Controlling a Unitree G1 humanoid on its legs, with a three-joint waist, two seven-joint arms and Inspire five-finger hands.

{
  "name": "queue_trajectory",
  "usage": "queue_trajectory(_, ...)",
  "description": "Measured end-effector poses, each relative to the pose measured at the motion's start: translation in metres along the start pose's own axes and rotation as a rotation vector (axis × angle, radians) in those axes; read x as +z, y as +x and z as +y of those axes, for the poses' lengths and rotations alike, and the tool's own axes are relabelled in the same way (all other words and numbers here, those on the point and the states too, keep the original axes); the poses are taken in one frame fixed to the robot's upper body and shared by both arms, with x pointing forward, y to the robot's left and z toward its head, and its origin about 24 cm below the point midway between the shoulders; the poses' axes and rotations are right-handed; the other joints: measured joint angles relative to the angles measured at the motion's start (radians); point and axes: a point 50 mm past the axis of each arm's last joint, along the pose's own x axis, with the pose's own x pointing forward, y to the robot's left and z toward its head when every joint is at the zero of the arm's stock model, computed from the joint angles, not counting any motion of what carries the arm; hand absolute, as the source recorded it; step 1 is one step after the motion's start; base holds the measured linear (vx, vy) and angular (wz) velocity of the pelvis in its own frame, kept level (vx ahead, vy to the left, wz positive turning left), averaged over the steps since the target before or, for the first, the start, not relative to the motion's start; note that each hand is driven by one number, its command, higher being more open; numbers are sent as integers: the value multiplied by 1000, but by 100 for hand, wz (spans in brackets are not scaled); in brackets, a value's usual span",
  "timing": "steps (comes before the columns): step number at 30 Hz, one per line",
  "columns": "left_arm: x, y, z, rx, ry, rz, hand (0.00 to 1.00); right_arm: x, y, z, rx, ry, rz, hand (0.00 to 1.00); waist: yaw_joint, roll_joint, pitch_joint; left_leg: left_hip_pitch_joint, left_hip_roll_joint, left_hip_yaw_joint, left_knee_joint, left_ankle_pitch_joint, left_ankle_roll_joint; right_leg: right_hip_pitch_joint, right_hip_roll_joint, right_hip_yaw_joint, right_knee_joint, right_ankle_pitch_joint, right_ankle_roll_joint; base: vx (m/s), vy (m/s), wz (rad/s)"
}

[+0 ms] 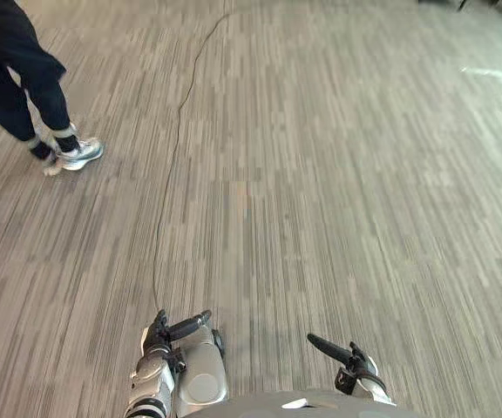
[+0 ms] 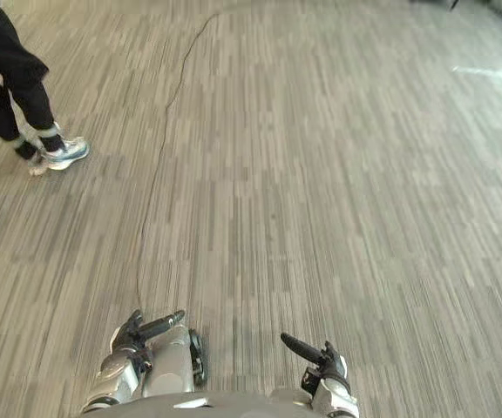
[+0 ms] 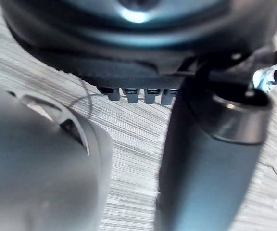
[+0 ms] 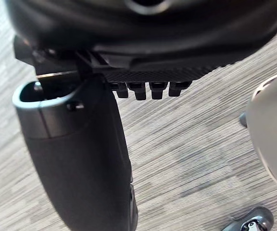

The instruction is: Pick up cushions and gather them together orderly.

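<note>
At the far left a person (image 1: 11,70) in dark trousers stands on the grey striped carpet floor (image 1: 321,174), one pale sports shoe (image 1: 81,154) planted flat, well apart from the robot.

Low in the head views, left of the middle, the left hand (image 1: 174,331) hangs well above the floor. In its wrist view its fingers (image 3: 129,94) lie side by side in a relaxed row and the thumb (image 3: 206,168) stands out apart from them, with nothing held.

To the right of it, near the bottom edge, is the right hand (image 1: 349,357). Its fingers (image 4: 141,89) are likewise in a loose row, its thumb (image 4: 81,159) is clear of them, and it is empty.

Both thumbs point inward toward each other.

At the far right a bright patch of light (image 1: 495,78) lies on the floor.

Where the cushions lie cannot be told.
</note>
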Motion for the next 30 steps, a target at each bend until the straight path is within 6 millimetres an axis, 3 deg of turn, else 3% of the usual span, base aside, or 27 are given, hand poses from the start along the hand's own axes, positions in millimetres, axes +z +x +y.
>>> queue_trajectory(1, -3, 0, -1, -2, 4, 24, 100, 6, 1, -1, 8, -16, -24, 100, -9, 9, 8, 61, 2, 17, -14, -27, -5, -70, -39, -43, 140, -30, -52, 426, 115, -40)
queue_trajectory(3, -12, -2, 1, 1, 16, 53, 100, 12, 1, -1, 9, -13, -56, 100, -23, 16, 13, 183, 7, 51, -86, -42, -24, -155, -44, -118, 203, -88, -90, 443, 66, -44)
queue_trajectory(4, -15, -3, -1, -7, 30, 62, 100, 14, 1, -1, 12, -20, -66, 100, -26, 21, 16, 249, 8, 70, -144, -38, -34, -200, -26, -177, 144, -125, -111, 448, 23, -40)
queue_trajectory(6, -17, -3, -3, -17, 37, 72, 100, 19, 2, -2, 12, -30, -77, 100, -29, 29, 22, 307, 11, 96, -198, -32, -46, -244, 11, -224, 7, -148, -123, 402, -13, -32)
queue_trajectory(7, -20, -3, -5, -21, 49, 88, 100, 21, 3, -4, 10, -43, -75, 100, -36, 40, 28, 362, 12, 123, -254, -24, -60, -288, 63, -258, -216, -137, -121, 455, -70, -25)
queue_trajectory(9, -25, -4, -4, -17, 64, 107, 100, 22, 4, -6, 6, -37, -74, 100, -49, 42, 31, 409, 9, 145, -296, -19, -83, -300, 109, -261, -456, -51, -115, 559, -131, -8)
queue_trajectory(10, -27, -5, -2, -13, 74, 118, 100, 23, 4, -7, 2, -29, -71, 100, -65, 43, 35, 456, 2, 144, -328, -18, -110, -289, 129, -256, -538, 77, -140, 705, -169, -10)
queue_trajectory(11, -30, -5, -7, -19, 69, 133, 100, 27, 5, -10, -6, -32, -78, 100, -63, 79, 40, 525, 32, 150, -364, 9, -163, -268, 171, -260, -486, 99, -235, 717, -183, -16)
queue_trajectory(13, -32, -6, -14, -35, 68, 136, 100, 30, 5, -9, -3, -19, -92, 100, -65, 91, 44, 539, 55, 143, -327, 30, -195, -281, 174, -257, -393, 6, -252, 515, -192, -27)
queue_trajectory(14, -32, -6, -16, -38, 65, 135, 100, 32, 5, -11, -8, 1, -98, 100, -71, 102, 40, 500, 118, 115, -155, 34, -197, -260, 198, -258, -362, -60, -250, 534, -259, -24)
queue_trajectory(16, -25, -5, -17, -33, 38, 105, 100, 31, 5, -12, -11, -1, -96, 100, -72, 127, 50, 378, 229, 21, 187, 111, -123, -188, 260, -251, -394, -92, -258, 515, -250, -41)
queue_trajectory(17, -19, -5, -17, -26, 12, 74, 100, 31, 4, -15, -25, 0, -105, 100, -64, 144, 51, 276, 289, -42, 459, 135, -106, -127, 312, -218, -426, -109, -265, 500, -163, -87)
queue_trajectory(18, -13, -4, -17, -20, -3, 46, 100, 30, 3, -14, -23, 2, -102, 100, -62, 141, 57, 193, 294, -80, 620, 108, -122, -58, 343, -178, -456, -129, -275, 407, -73, -89)
queue_trajectory(21, -5, -3, -15, -19, -3, 4, 100, 20, 2, -14, -26, 15, -75, 100, -59, 120, 53, 79, 257, -77, 600, 44, -112, 37, 362, -122, -524, -147, -279, 334, -4, -62)
queue_trajectory(23, 1, -4, -14, -19, -8, -29, 100, 11, 1, -17, -37, 18, -42, 100, -49, 105, 46, -15, 211, -58, 442, 0, -97, 101, 363, -56, -575, -157, -264, 414, 69, -79)
queue_trajectory(26, 1, -4, -17, -22, -15, -33, 100, 8, 1, -14, -32, 15, -28, 100, -28, 89, 52, -86, 105, -82, 80, 11, -103, 187, 333, 48, -625, -167, -230, 470, 185, -100)
queue_trajectory(28, 2, -3, -17, -23, -28, -30, 100, 3, 0, -15, -35, 14, -11, 100, -16, 80, 51, -116, 39, -130, -116, 80, -112, 225, 308, 87, -655, -185, -200, 591, 288, -82)
queue_trajectory(29, 0, -3, -16, -17, -43, -25, 100, -2, 0, -17, -49, 11, 5, 100, -1, 74, 44, -104, 9, -165, -166, 210, -101, 253, 289, 131, -666, -205, -174, 532, 263, -86)
queue_trajectory(30, -2, -4, -15, -13, -45, -17, 100, -4, 0, -18, -54, 11, 15, 100, 0, 76, 29, -101, 0, -172, -159, 247, -84, 258, 279, 148, -663, -208, -170, 564, 269, -82)
